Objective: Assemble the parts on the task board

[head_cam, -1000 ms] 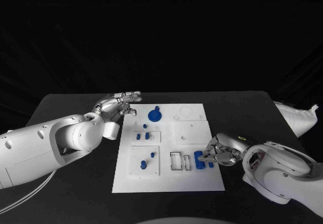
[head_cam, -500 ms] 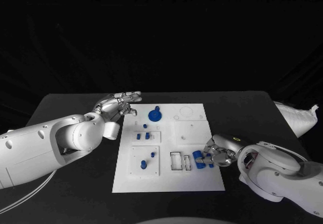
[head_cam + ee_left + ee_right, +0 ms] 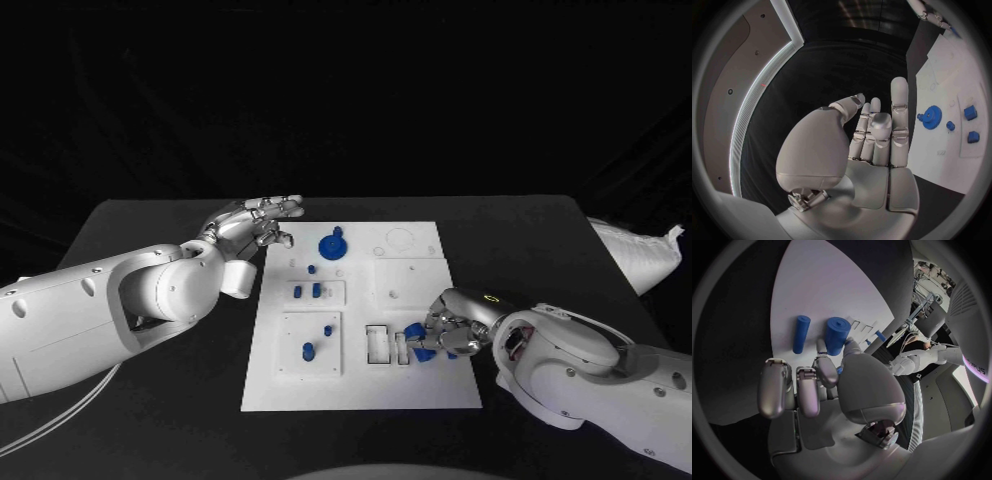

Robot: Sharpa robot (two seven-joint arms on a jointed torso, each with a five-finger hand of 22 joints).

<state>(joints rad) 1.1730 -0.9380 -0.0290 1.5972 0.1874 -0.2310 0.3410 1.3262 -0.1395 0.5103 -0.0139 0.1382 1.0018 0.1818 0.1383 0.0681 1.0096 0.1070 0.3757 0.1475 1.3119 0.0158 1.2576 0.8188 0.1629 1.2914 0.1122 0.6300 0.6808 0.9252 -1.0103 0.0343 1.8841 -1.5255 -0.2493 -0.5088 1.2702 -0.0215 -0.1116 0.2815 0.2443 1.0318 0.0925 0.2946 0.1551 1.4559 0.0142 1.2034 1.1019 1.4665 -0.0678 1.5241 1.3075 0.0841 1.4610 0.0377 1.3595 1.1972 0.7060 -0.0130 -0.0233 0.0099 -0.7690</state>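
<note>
Best done by closing the right robot hand (image 3: 444,334), fingers curled over the blue cylinders (image 3: 837,335) on the task board (image 3: 361,390), squarely around one, left robot hand (image 3: 257,224) open, idle.

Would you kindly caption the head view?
Right hand reaching blue parts on the task board; left hand open alongside.

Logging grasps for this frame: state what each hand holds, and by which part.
The left hand holds nothing, fingers apart beside the task board. The right hand is at the blue cylinders; whether it grips one cannot be told.
</note>
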